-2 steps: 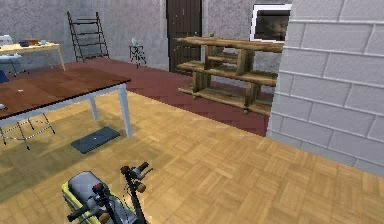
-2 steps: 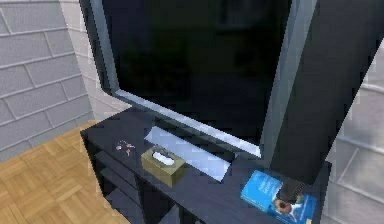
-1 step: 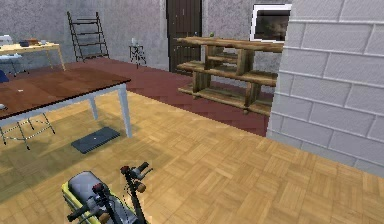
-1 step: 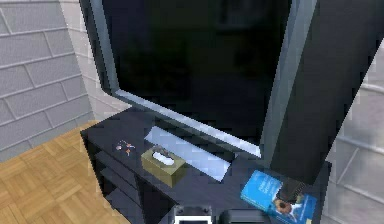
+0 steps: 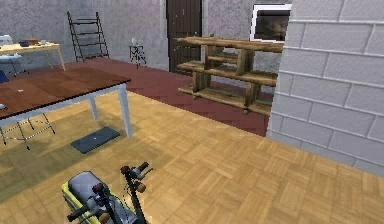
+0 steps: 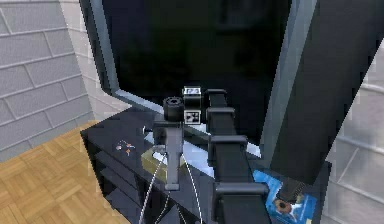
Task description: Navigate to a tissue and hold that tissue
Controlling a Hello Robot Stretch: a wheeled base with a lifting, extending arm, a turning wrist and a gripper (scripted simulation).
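where a small white flat scrap [image 6: 160, 157] lies on the low black tv stand [image 6: 105, 136], the dark square arm [image 6: 230, 165] stretches above that stand, its pincer [image 6: 171, 175] hanging fingers-down by the scrap; whether it holds anything, i cannot tell.

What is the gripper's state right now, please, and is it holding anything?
Gripper: state cannot be told; whether it holds anything cannot be told either, since the dark TV stand lies right behind it.
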